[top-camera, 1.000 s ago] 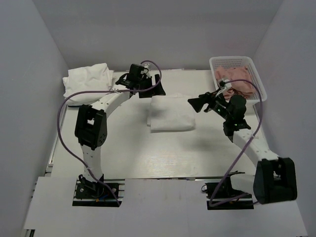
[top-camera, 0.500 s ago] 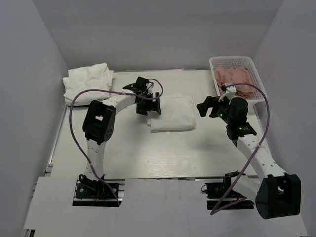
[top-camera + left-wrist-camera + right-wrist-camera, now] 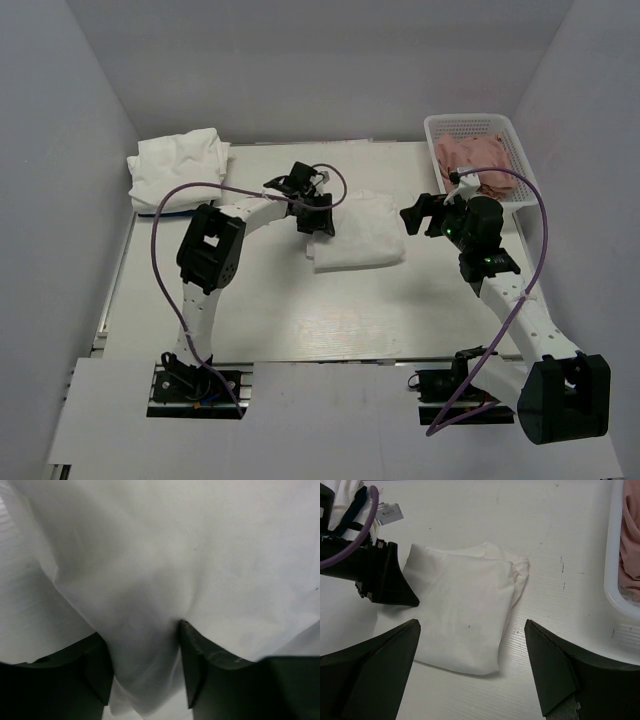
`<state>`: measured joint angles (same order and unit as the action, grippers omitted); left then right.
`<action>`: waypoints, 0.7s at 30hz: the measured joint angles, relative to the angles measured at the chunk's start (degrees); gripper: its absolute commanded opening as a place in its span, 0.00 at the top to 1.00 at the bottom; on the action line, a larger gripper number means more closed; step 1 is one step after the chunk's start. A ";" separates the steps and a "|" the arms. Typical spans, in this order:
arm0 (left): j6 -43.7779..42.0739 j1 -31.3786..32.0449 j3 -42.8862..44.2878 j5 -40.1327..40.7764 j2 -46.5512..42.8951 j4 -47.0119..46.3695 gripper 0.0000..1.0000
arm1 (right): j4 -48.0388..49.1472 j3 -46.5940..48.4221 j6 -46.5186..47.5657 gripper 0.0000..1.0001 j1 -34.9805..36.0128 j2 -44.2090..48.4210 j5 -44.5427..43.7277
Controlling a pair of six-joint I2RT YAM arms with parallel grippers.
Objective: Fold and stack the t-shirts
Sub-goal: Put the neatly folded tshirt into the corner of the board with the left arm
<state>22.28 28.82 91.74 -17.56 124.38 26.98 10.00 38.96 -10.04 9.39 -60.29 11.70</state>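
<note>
- The folded t-shirt (image 3: 360, 232) lies at the centre of the tabletop (image 3: 280, 310).
- The left pincer (image 3: 142, 630), at the shirt's 9 o'clock edge, is closing on a fold of its white cloth.
- The right pincer (image 3: 472, 622) hangs at its 3 o'clock, spread wide, holding nothing.
- Another white t-shirt bundle (image 3: 178, 162) rests at 10 o'clock, and a basket (image 3: 470, 120) of pink cloth (image 3: 475, 160) at 2 o'clock.

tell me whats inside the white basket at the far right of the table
Crumpled pink cloth fills the white basket, heaped close to its rim. Anything beneath that cloth, and the basket's floor, is covered and cannot be seen.
</note>
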 measured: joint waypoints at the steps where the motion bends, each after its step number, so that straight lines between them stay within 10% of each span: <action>1: -0.13 0.81 0.39 0.87 0.26 0.26 0.59 | 0.00 0.00 0.00 0.10 0.00 0.00 0.00; 5: -0.09 3.61 4.55 3.76 3.10 2.40 1.00 | 0.00 0.00 -0.04 0.10 0.00 0.00 -0.15; 21: -21.51 2.45 15.15 24.96 -0.20 10.25 1.00 | -0.46 0.00 1.60 0.10 0.00 4.26 -4.66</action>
<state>0.78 31.27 106.89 7.40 124.18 37.23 9.54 38.96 -8.45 9.39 -56.03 7.05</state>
